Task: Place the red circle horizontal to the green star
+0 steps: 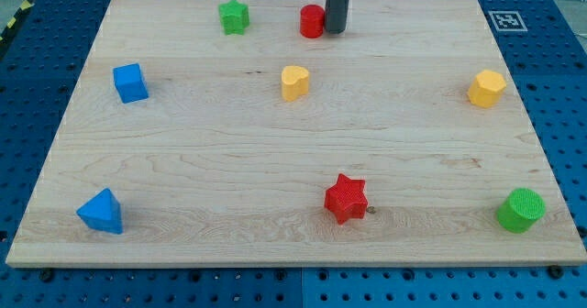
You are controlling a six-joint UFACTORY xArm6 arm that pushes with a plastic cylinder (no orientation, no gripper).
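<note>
The red circle (312, 21) stands near the view's top, a little right of centre. The green star (234, 16) sits to its left at about the same height, a short gap apart. My tip (336, 30) is the lower end of the dark rod and rests right against the red circle's right side.
On the wooden board (183, 161) also lie a yellow heart (294, 82), a blue cube (130, 82), a blue triangle (101, 212), a red star (346, 198), a green circle (520, 209) and a yellow hexagon (487, 88). The board's top edge is close behind the red circle.
</note>
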